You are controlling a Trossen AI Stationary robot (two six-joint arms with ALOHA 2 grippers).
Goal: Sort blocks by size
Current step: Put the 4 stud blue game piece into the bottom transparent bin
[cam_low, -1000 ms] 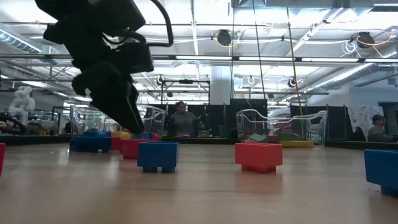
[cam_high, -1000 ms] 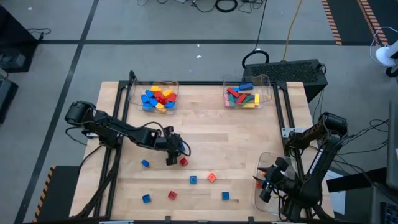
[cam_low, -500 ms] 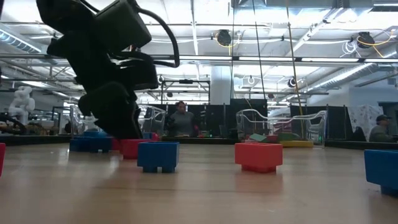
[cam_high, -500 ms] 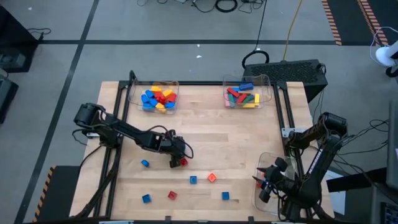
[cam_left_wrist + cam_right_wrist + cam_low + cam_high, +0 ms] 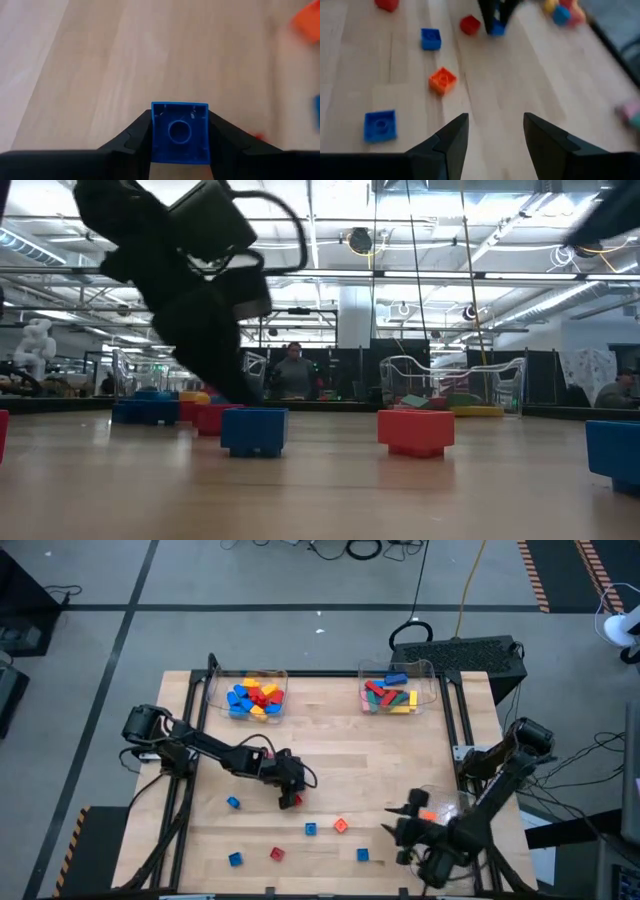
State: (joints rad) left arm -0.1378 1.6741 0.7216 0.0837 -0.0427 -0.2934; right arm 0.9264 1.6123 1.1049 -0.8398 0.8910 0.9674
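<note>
Several small blocks lie loose on the wooden table: blue ones (image 5: 233, 802) (image 5: 311, 828) (image 5: 362, 854), red ones (image 5: 297, 800) (image 5: 277, 853) and an orange one (image 5: 341, 825). My left gripper (image 5: 290, 796) is low over the table's middle, right beside the red block, and is shut on a small blue block (image 5: 180, 132). The arm hides that block in the high view; the right wrist view shows it (image 5: 496, 28) next to the red block (image 5: 470, 24). My right gripper (image 5: 398, 830) hangs open above the near right part of the table, nothing between its fingers (image 5: 455, 140). My left gripper pinches the blue block by two opposite sides (image 5: 155, 142), one finger on each. The fingers slant down from the table's left side. The block's face with the round ring is turned toward the wrist. I cannot tell whether the block is clear of the table.
A clear tray (image 5: 250, 698) of blue, red and yellow blocks stands at the far left, and another (image 5: 395, 692) with longer blocks at the far right. A third clear tray (image 5: 445, 802) sits at the near right, under my right arm. Bare wood lies mid-table.
My left gripper has moved a little toward the table's right edge and down, next to the red block. My right gripper has swung from the near right clear tray toward the table's left, out over the wood, rolling as it went. The loose blocks have stayed put.
</note>
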